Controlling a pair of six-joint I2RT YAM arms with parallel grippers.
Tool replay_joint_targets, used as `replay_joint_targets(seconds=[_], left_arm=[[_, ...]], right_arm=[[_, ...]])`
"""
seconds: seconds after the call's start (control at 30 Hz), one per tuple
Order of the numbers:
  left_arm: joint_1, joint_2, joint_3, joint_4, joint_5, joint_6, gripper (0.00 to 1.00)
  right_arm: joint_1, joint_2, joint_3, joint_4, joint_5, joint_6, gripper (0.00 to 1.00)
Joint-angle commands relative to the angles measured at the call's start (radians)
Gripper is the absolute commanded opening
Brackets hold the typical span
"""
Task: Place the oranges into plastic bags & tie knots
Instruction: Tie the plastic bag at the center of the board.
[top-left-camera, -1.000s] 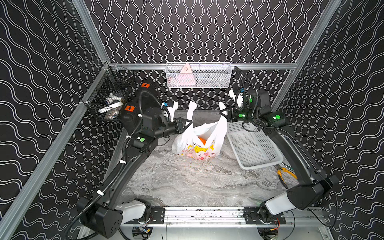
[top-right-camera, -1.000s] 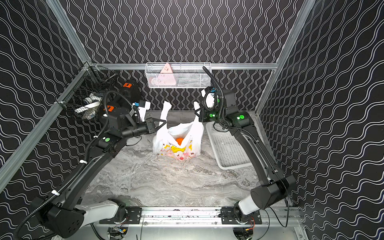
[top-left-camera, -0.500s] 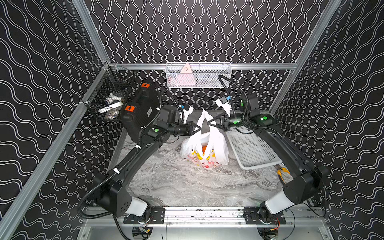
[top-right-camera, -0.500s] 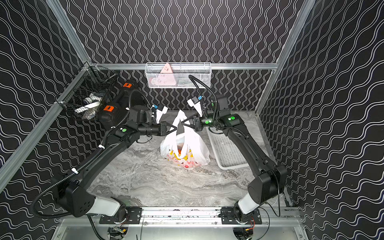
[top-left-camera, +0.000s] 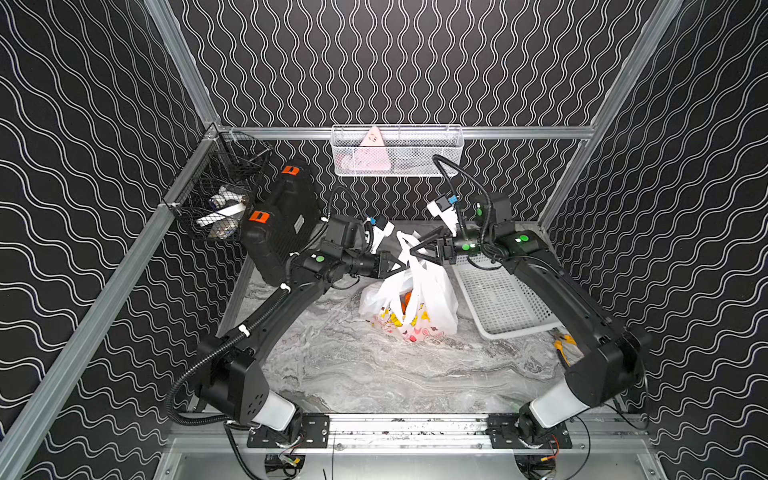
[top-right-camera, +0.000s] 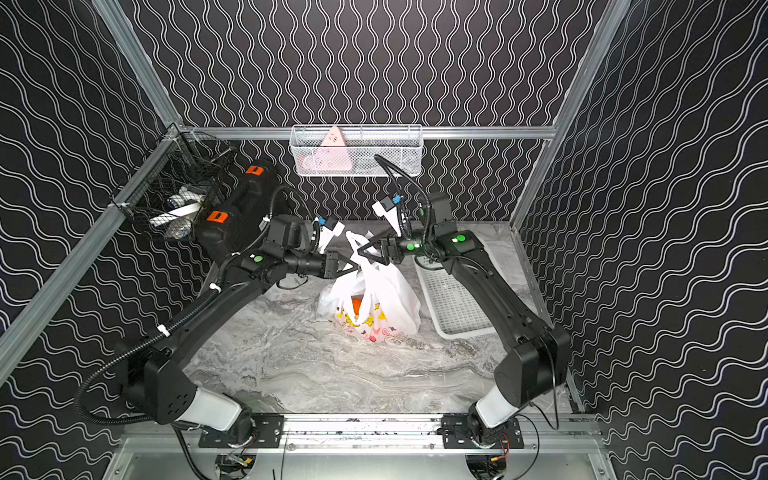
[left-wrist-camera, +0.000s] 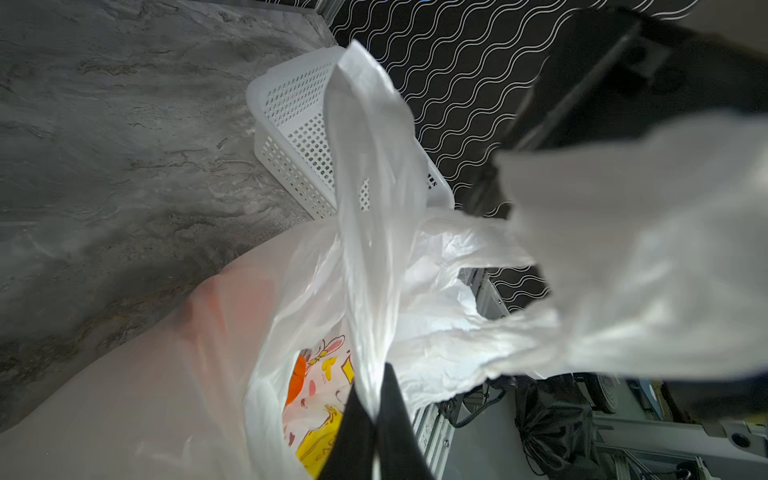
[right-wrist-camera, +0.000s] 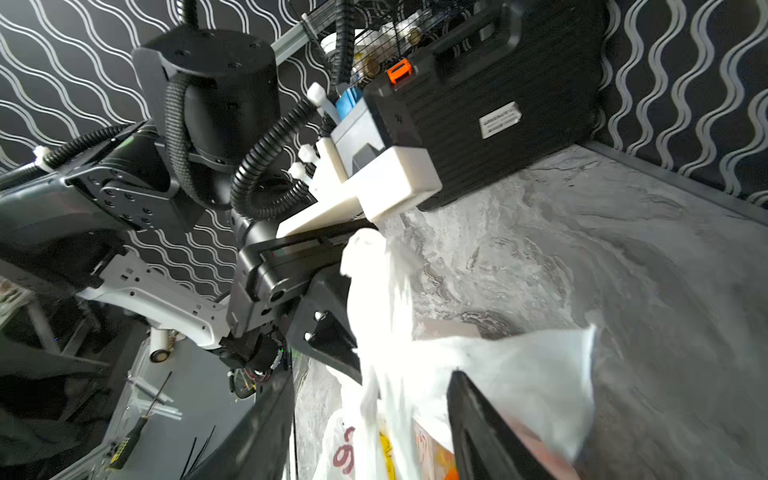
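1. In a top view the left gripper (top-left-camera: 397, 268) is pinched tight on a handle strip (top-left-camera: 404, 243) of the plastic bag (top-left-camera: 434, 299). The strip's loose end stands up past its tips. The right gripper (top-left-camera: 415, 251) faces it tip to tip, just beside that strip. The bag's body sits on the table (top-left-camera: 374, 374) beneath both grippers. An orange (top-left-camera: 405, 299) shows in the bag's mouth under the left gripper.
2. In a top view the same layout shows: left gripper (top-right-camera: 351, 266) clamped on the strip, right gripper (top-right-camera: 366, 249) close against it, plastic bag (top-right-camera: 395, 299) below them with the orange (top-right-camera: 356, 303) inside. The white basket (top-right-camera: 453, 303) lies under the right arm, behind that gripper, touching or nearly touching the bag.
3. In the left wrist view the left gripper (left-wrist-camera: 376, 415) has its two fingers pressed together with the handle strip (left-wrist-camera: 365, 208) caught between them. The strip runs straight out ahead of the tips. The bag's mouth gapes just beside the fingers, with an orange (left-wrist-camera: 298, 378) in it. The white basket (left-wrist-camera: 299, 120) lies beyond the strip.
4. In the right wrist view the right gripper (right-wrist-camera: 374, 386) has its fingers spread wide, gripping nothing. Bag plastic (right-wrist-camera: 519, 374) lies between and across them. Ahead of its tips the left gripper (right-wrist-camera: 332, 328) holds the strip, and the black case (right-wrist-camera: 498, 104) stands further off.
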Motion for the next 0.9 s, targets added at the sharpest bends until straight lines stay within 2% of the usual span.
replay_joint_targets(seconds=[0.0,0.13,0.2,0.4,0.57,0.73,0.87], left_arm=[[0.005,0.011,0.02,0.031,-0.025,-0.011,0.0],[0.013,0.023,0.029,0.04,-0.024,-0.023,0.0],[0.015,0.022,0.028,0.047,-0.018,-0.028,0.0],[0.017,0.025,0.026,0.043,-0.009,-0.032,0.0],[0.017,0.024,0.026,0.043,-0.012,-0.032,0.0],[0.018,0.025,0.028,0.051,-0.01,-0.039,0.0],[0.018,0.026,0.033,0.042,-0.008,-0.036,0.0]], right_arm=[[0.002,-0.074,-0.024,-0.036,0.163,-0.002,0.7],[0.005,-0.159,-0.08,-0.113,0.261,-0.057,0.93],[0.007,-0.181,-0.123,-0.099,0.297,-0.073,1.0],[0.031,-0.146,-0.136,-0.019,0.374,-0.112,1.0],[0.121,-0.084,-0.091,-0.057,0.459,-0.175,1.0],[0.193,-0.073,-0.114,-0.039,0.6,-0.235,1.0],[0.209,-0.074,-0.123,-0.023,0.661,-0.272,0.93]])
